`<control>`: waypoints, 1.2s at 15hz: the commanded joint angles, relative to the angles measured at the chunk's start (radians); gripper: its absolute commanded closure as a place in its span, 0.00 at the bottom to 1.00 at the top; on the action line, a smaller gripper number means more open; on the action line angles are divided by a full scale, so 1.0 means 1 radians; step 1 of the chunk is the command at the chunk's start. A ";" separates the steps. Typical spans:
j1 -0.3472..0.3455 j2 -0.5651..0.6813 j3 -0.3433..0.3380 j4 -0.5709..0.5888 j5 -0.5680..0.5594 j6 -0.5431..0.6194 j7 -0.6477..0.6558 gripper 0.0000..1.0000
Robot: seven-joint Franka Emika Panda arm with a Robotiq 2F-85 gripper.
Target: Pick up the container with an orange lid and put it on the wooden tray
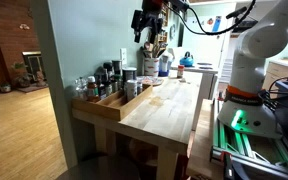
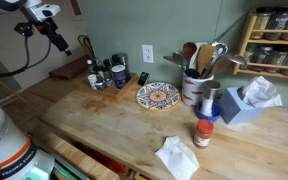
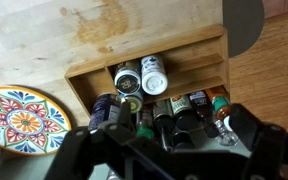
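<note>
Gripper [image 2: 61, 43] high over wooden tray [image 2: 104, 84] at table [image 2: 104, 130] back left, jaws wide, empty. Tray full of jars [image 3: 144, 75]. Patterned plate [image 2: 157, 96] mid-table. Orange-lid container [image 2: 203, 133] upright front right, well apart from tray.

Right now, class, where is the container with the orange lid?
In an exterior view the container stands right of centre on the table, beside the blue tissue box, behind a crumpled white napkin.
</note>
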 commanded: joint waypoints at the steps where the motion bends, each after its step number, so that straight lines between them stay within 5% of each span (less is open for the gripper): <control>1: 0.010 0.003 -0.010 0.002 -0.008 -0.002 0.006 0.00; 11: 0.010 0.004 -0.010 0.002 -0.008 -0.002 0.006 0.00; 18: -0.087 -0.080 -0.130 -0.108 -0.069 -0.013 -0.013 0.00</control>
